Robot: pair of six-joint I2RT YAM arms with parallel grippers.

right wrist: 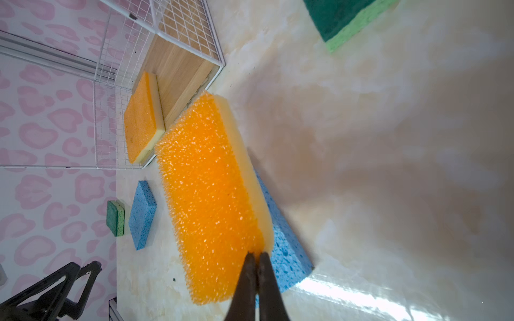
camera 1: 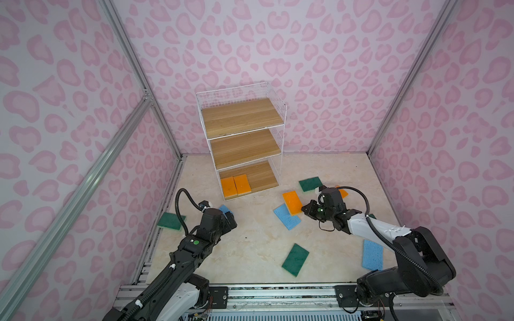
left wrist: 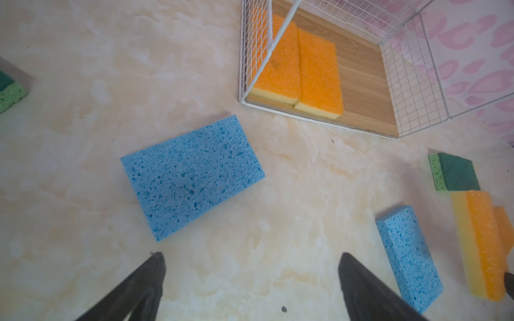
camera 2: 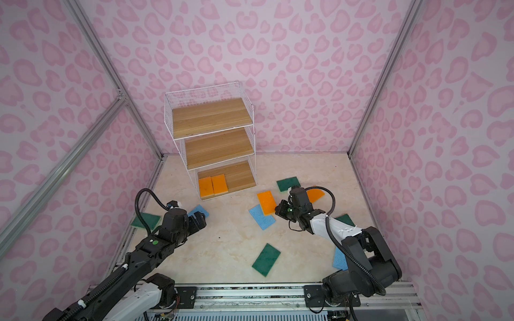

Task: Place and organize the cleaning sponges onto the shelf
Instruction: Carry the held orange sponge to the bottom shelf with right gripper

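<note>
The shelf (camera 1: 274, 122) (camera 2: 244, 111) stands at the back, with two orange sponges (camera 1: 236, 185) (left wrist: 303, 64) side by side on its bottom board. My right gripper (camera 1: 303, 208) (right wrist: 257, 254) is shut, pinching the near end of an orange sponge (camera 1: 292, 203) (right wrist: 211, 200). That sponge lies partly over a light blue sponge (camera 1: 286, 218) (right wrist: 286, 250). My left gripper (camera 1: 230, 218) (left wrist: 251, 254) is open and empty above the floor, a little short of another light blue sponge (left wrist: 192, 178) (camera 1: 223, 209).
Loose on the floor are green sponges (camera 1: 295, 259) (camera 1: 310, 184) (camera 1: 170, 221), a blue sponge (camera 1: 372, 255) by the right arm's base, and an orange sponge (camera 1: 343, 192) behind the right wrist. The shelf's upper two boards hold nothing.
</note>
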